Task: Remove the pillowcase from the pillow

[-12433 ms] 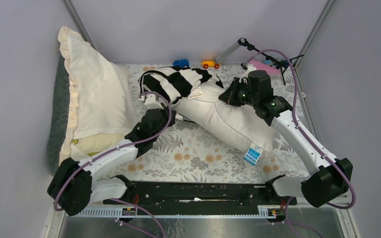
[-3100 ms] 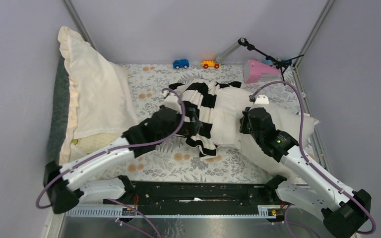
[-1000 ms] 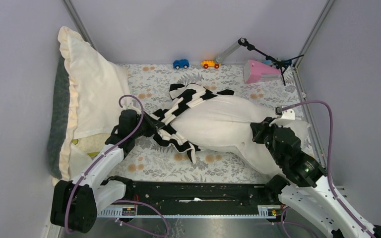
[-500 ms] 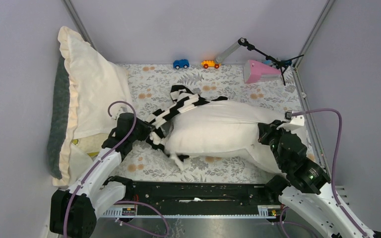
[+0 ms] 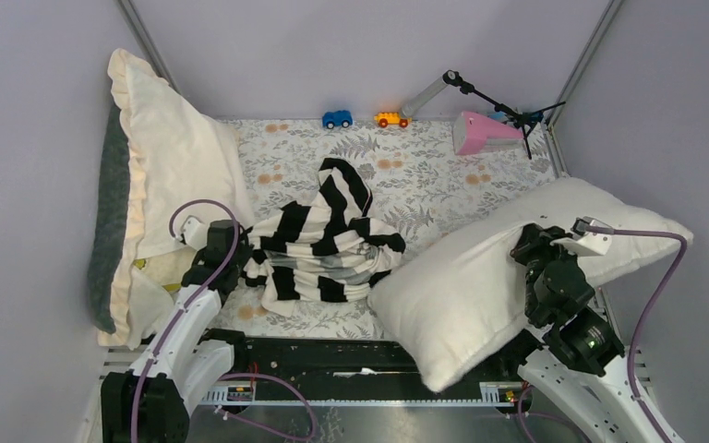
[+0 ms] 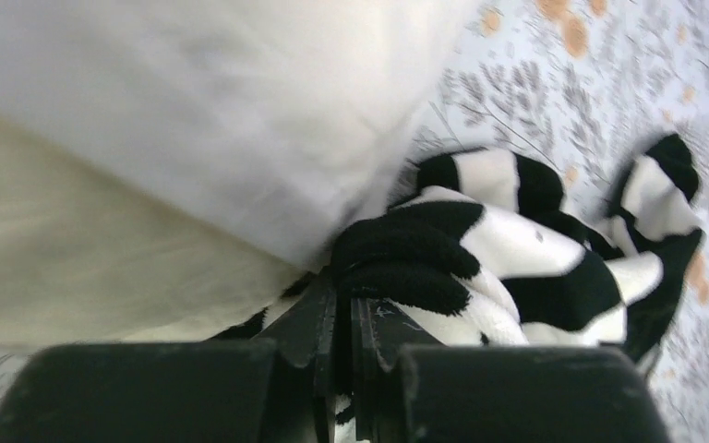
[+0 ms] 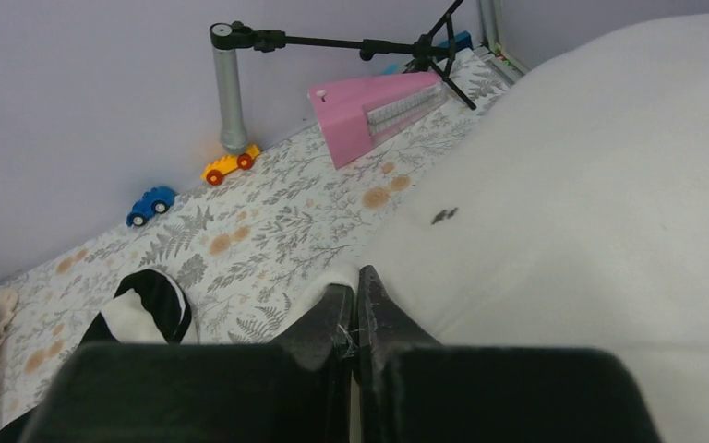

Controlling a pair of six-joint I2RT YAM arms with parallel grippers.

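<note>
The black-and-white striped pillowcase (image 5: 318, 245) lies crumpled in a heap on the floral table, apart from the pillow. My left gripper (image 5: 243, 253) is at the heap's left edge, shut on a fold of the pillowcase (image 6: 517, 249); in the left wrist view the jaws (image 6: 343, 281) pinch black fabric. The off-white pillow (image 5: 480, 277) hangs tilted over the table's right front, bare. My right gripper (image 5: 526, 244) is shut on a fold near the pillow's middle, seen pinched at the gripper (image 7: 355, 281). The pillow (image 7: 591, 203) shows a small dark speck. A tip of the pillowcase (image 7: 143, 309) shows at lower left.
A cream ruffled-edge pillow (image 5: 171, 157) leans against the left wall, right beside my left gripper. At the back stand a blue toy car (image 5: 337, 118), an orange toy car (image 5: 390, 119), a grey tube (image 5: 425, 94), a pink wedge (image 5: 485, 131) and a black stand (image 5: 494, 101).
The pillow has slid out of the pillowcase and been pulled right and lifted by the right gripper. The left gripper drew the pillowcase left; it has collapsed into a heap.
</note>
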